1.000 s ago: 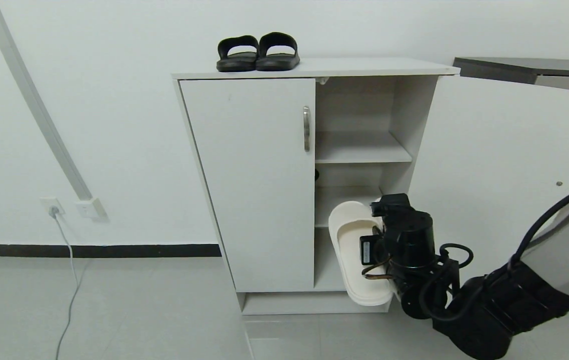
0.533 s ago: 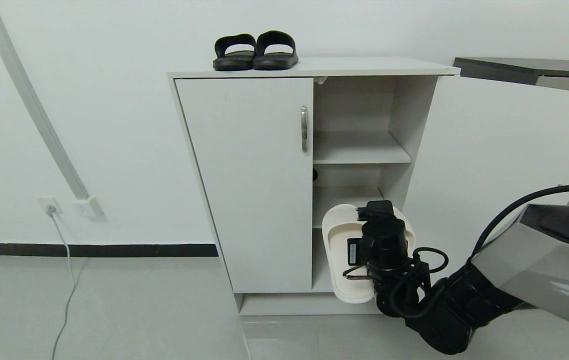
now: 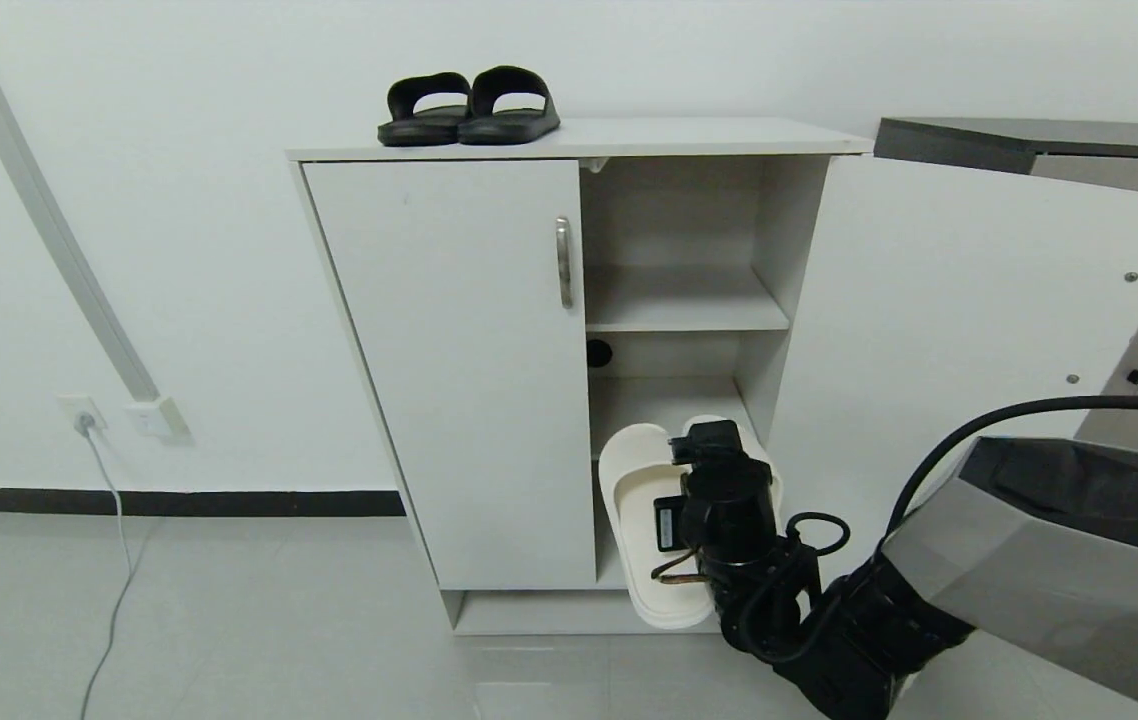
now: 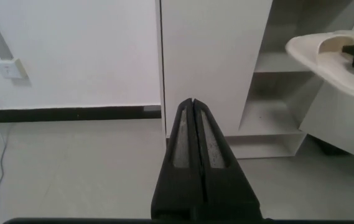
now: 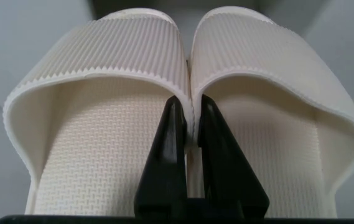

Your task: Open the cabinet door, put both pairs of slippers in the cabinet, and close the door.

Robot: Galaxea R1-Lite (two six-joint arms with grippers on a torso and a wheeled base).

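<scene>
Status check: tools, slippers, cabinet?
Right tool shut on white slippers, low at the cabinet opening. Left tool shut, empty. Black slippers on cabinet top. Right door open.

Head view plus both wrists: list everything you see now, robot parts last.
cabinet: one, white, against the wall; left door shut, right door open.
black slippers: one pair, black, on the cabinet top.
white slippers: one pair, cream, before the open lower shelves.
wall sockets: two, white, low on the wall, left.
grey unit: one, dark grey, right of the cabinet.
left pincer: one, black, shut, empty, above the floor.
right pincer: one, black, shut on the white slippers.
</scene>
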